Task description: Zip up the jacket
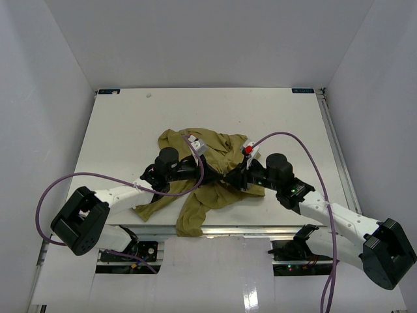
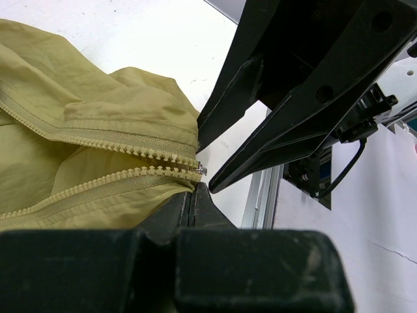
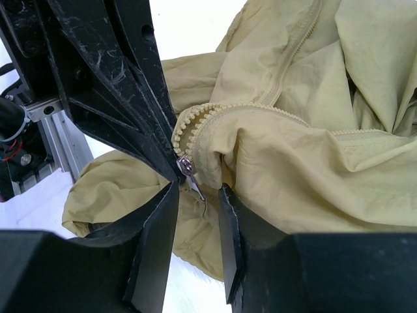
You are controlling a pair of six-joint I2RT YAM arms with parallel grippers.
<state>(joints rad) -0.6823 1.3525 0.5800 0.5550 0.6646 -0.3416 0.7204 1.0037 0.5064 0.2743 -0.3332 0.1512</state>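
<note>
Right wrist view: the right gripper (image 3: 199, 195) has its jaws parted, one finger on each side of a narrow gap. The pull tab (image 3: 197, 190) hangs in that gap and is not yet pinched. Directly above it sits the metal slider (image 3: 186, 163), at the bottom end of the zip (the end nearest both arms). Beyond the slider the two rows of teeth (image 3: 260, 107) run apart into the olive cloth of the jacket (image 3: 313, 163).

Left wrist view: the left gripper (image 2: 195, 190) has its jaws pressed together at the jacket's lower edge, just beneath the slider. They appear to clamp the hem, though the cloth inside the grip is hidden.

Top external view: the jacket lies crumpled at the middle of the table (image 1: 130, 117), one fold reaching the near edge. Both grippers meet nose to nose on it.

Status: the slider is seated at the start of the zip and the hem is judged anchored. Closure itself is not begun, since the teeth are unmeshed along all their visible length. Remaining steps: close the right jaws on the pull tab, then draw the slider along the teeth towards the collar.
</note>
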